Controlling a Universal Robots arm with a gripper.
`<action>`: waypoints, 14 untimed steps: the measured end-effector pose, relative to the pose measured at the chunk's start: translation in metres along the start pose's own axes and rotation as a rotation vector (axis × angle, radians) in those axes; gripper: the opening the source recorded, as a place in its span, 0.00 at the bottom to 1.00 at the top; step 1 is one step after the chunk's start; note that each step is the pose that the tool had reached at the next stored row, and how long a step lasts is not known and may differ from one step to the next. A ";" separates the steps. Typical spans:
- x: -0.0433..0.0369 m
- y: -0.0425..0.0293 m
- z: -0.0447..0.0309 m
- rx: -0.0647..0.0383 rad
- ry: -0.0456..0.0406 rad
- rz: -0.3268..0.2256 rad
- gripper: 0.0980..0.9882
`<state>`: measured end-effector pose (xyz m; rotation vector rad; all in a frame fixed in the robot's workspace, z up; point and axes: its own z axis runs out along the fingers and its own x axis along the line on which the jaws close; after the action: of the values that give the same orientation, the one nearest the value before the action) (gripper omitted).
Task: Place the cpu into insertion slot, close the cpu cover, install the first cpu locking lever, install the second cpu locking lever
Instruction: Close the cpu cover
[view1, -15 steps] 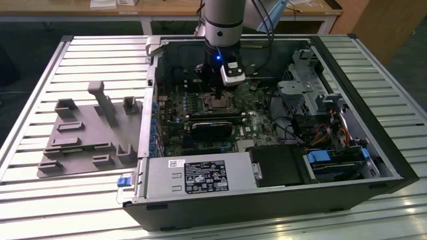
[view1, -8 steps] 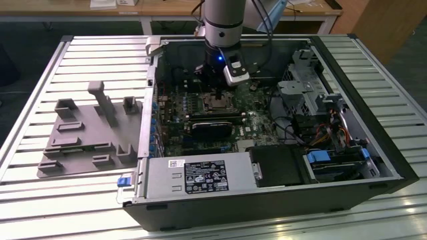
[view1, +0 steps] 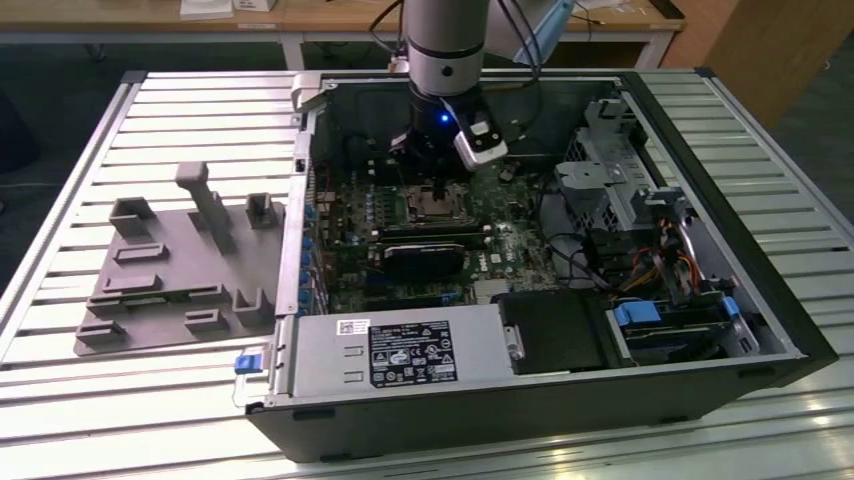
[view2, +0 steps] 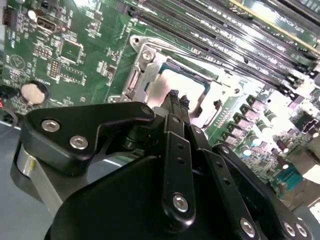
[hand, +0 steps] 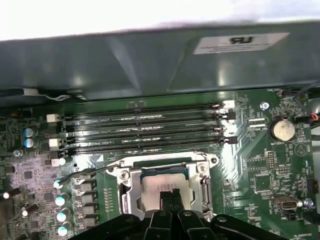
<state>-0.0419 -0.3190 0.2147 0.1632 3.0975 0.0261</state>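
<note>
Exterior view, centre: my gripper (view1: 442, 192), fingers clenched together and empty, hangs just over the seated cpu (hand: 151, 192).

Grey moulded tray (view1: 160, 300) lies beside open computer case (view1: 534, 415) on table (view1: 120, 410)

from my seat, the pincer (hand: 170, 196), tips pressed together, covers part of the cpu (hand: 159, 181) in the first wrist view, and its own body is cut off by the picture's edge. in the second wrist view its black body hides one side of the cpu cover (view2: 141, 75). i can't tell whether the tips touch the cpu. in the exterior view the insertion slot (view1: 434, 205) is too small for me to read, partly behind the arm (view1: 441, 60).
</note>
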 end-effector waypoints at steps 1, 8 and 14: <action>0.0015 -0.0001 0.0002 0.000 -0.0001 0.000 0.00; 0.0137 -0.0015 0.0021 0.001 -0.0002 0.002 0.00; 0.0235 -0.0026 0.0048 0.002 -0.0003 0.005 0.00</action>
<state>-0.0654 -0.3190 0.2090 0.1706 3.0970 0.0226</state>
